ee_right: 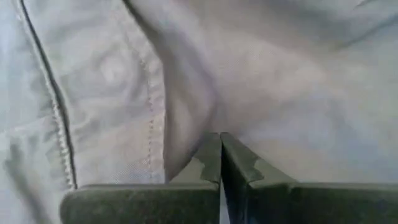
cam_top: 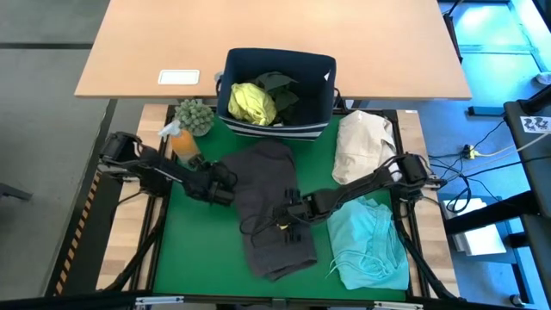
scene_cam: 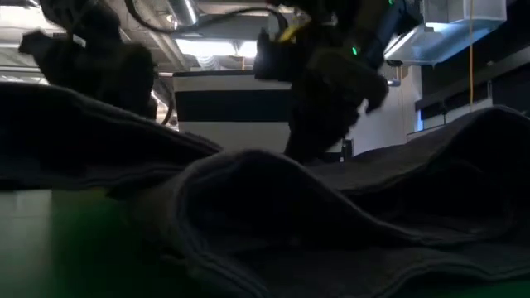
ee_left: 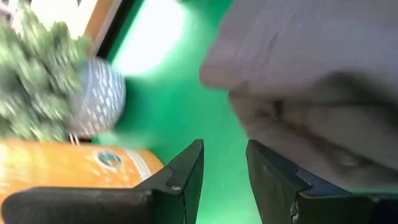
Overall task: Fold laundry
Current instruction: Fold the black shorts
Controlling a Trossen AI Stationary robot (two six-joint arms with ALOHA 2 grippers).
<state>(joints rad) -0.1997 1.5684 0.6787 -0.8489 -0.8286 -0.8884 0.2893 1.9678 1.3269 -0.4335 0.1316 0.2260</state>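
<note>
I've got the charcoal grey cloth garment [cam_top: 271, 207] spread centre-frame on the green mat [cam_top: 194, 250] in the high view, partly folded by the look of it. Right gripper [cam_top: 288, 215] is on the garment's mid-right, fingers pressed fully together; wrist cam shows the tips meeting against grey cloth beside a stitched seam, can't tell if any fabric is pinched. Left gripper [cam_top: 222, 189] sits at the garment's upper-left edge, fingers [ee_left: 186, 180] slightly apart w/ only green mat showing between them, nothing gripped.

The turquoise garment [cam_top: 370, 241] lies lower right. The bright yellow-green shirt [cam_top: 251, 103] is in the navy fabric bin [cam_top: 323, 82], top centre.

Step, I reckon: mid-fold on the grey piece. Next I'd need the left to draw back from that near edge, then the right to finish and open.
</note>
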